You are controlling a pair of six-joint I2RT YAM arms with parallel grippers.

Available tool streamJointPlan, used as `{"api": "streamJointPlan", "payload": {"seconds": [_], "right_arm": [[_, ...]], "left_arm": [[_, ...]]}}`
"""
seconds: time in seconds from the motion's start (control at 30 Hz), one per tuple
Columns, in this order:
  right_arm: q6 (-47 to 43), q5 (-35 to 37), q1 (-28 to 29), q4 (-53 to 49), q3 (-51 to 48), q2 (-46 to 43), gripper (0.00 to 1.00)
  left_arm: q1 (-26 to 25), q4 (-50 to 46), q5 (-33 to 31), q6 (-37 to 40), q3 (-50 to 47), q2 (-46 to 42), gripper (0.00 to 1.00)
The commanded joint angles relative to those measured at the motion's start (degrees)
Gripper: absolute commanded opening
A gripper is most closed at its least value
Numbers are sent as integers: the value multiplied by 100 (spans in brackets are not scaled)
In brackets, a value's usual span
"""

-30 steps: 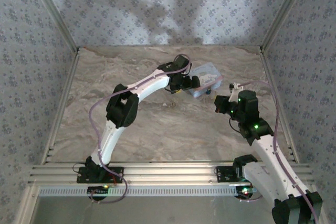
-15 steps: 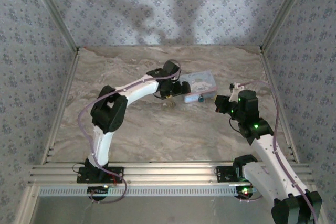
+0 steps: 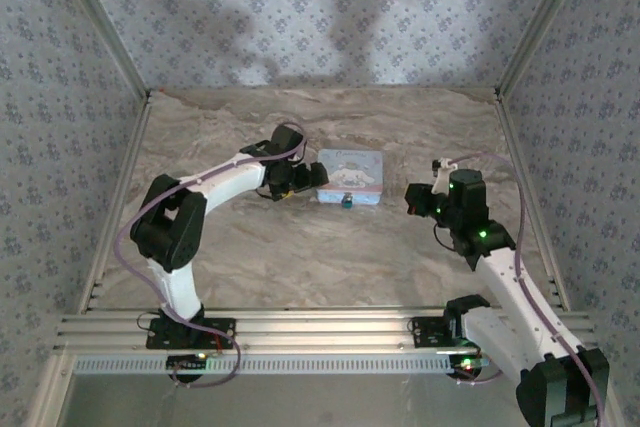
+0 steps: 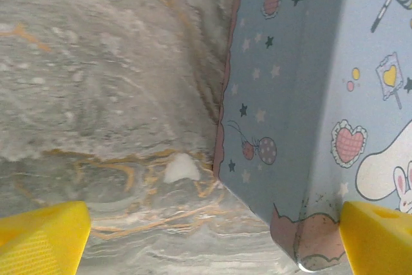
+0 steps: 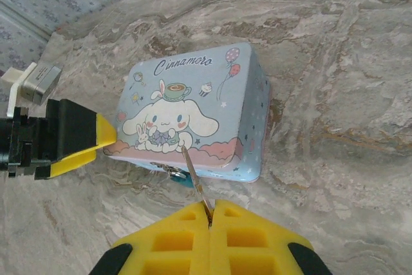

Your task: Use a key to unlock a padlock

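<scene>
2 grippers are seen over a marbled table (image 3: 250,267), 1 on each side of a light-blue tin (image 3: 350,173) with a cartoon rabbit on its lid. The tin is laid flat near the middle of the table, lid up.

The padlock (image 5: 174,173) is found at the tin's near wall, low against the table; it is tiny and partly hidden by the key, so its shackle cannot be made out. From above, it is seen as a small dark speck (image 3: 346,201) at the middle of the tin's front edge.

The left gripper (image 3: 303,181) is held low at the tin's left end with its jaws spread wide. In the left wrist view, the yellow fingers (image 4: 40,237) are placed at the 2 bottom corners of the picture, and a corner of the tin is seen between them; nothing is gripped.

The right gripper (image 5: 210,214) is pressed closed on the key (image 5: 195,183). The thin blade is pointed out from between the yellow pads toward the tin's front wall, still well short of the padlock. The blade is not touching the padlock.
</scene>
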Motion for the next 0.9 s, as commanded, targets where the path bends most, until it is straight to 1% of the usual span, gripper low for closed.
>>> {"api": "streamJointPlan", "payload": {"seconds": [0.0, 0.23, 0.43, 0.57, 0.7, 0.77, 0.87], "right_arm": [[65, -277, -33, 138, -24, 78, 0], [65, -518, -6, 177, 26, 302, 0], [73, -650, 54, 230, 42, 457, 0], [123, -761, 121, 368, 30, 586, 0], [235, -990, 216, 669, 74, 851, 0], [320, -1131, 271, 845, 124, 1037, 0], [482, -1401, 334, 1179, 218, 1401, 0]], "left_arm": [[160, -431, -394, 152, -254, -22, 98], [458, -399, -443, 272, -270, -17, 98], [717, -519, -479, 577, 276, 265, 98], [780, -395, -399, 745, 418, 233, 98], [781, -86, -320, 937, 282, -135, 98], [783, 148, -294, 1053, 65, -443, 98], [781, 722, -61, 1337, -501, -1026, 98]]}}
